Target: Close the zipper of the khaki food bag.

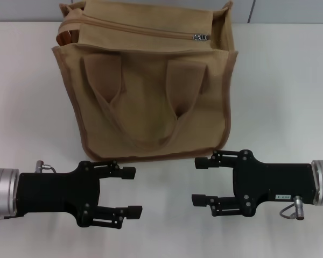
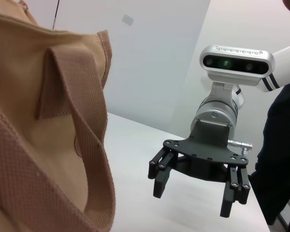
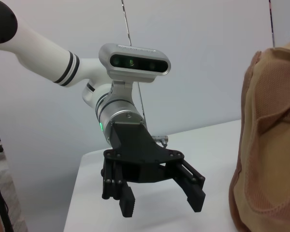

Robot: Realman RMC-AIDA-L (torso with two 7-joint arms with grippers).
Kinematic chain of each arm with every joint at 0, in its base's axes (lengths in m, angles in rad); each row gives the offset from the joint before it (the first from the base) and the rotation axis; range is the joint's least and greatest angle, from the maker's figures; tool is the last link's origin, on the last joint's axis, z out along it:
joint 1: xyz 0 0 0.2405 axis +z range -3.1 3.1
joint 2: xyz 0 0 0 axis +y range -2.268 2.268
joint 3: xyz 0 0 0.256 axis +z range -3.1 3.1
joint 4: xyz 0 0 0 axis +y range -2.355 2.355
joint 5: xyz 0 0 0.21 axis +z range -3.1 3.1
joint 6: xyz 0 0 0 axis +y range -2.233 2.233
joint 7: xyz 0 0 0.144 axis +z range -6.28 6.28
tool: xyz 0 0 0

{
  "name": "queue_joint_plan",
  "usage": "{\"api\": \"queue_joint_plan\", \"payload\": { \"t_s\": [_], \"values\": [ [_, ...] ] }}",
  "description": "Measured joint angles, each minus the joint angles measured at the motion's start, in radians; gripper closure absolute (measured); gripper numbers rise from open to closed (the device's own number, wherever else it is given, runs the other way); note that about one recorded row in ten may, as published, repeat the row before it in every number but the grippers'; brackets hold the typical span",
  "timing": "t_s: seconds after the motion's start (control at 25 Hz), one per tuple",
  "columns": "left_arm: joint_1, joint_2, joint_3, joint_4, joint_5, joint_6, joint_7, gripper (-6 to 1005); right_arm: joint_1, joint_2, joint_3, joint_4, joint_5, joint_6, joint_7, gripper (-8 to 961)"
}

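Note:
The khaki food bag [image 1: 151, 102] stands upright at the back middle of the white table [image 1: 290, 107], its looped handle hanging down its front. The zipper [image 1: 145, 28] runs along its top, with the silver slider [image 1: 201, 37] at the right end. My left gripper [image 1: 132, 192] is open and empty in front of the bag's left corner. My right gripper [image 1: 198, 181] is open and empty in front of the bag's right corner. The two grippers face each other. The left wrist view shows the bag [image 2: 38, 145] and the right gripper [image 2: 192, 200]. The right wrist view shows the bag [image 3: 270, 145] and the left gripper [image 3: 162, 205].
Bare white tabletop lies to the left and right of the bag and between the grippers. A pale wall stands behind the table. A person's dark sleeve [image 2: 282, 159] shows at the edge of the left wrist view.

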Motion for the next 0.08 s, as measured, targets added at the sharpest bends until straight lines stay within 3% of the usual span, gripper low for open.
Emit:
{"api": "queue_joint_plan", "payload": {
  "t_s": [0.08],
  "values": [
    [0.000,0.000,0.001,0.000,0.000,0.000,0.001,155,0.000,0.000,0.000,0.000,0.000,0.000,0.000,208]
  ]
}}
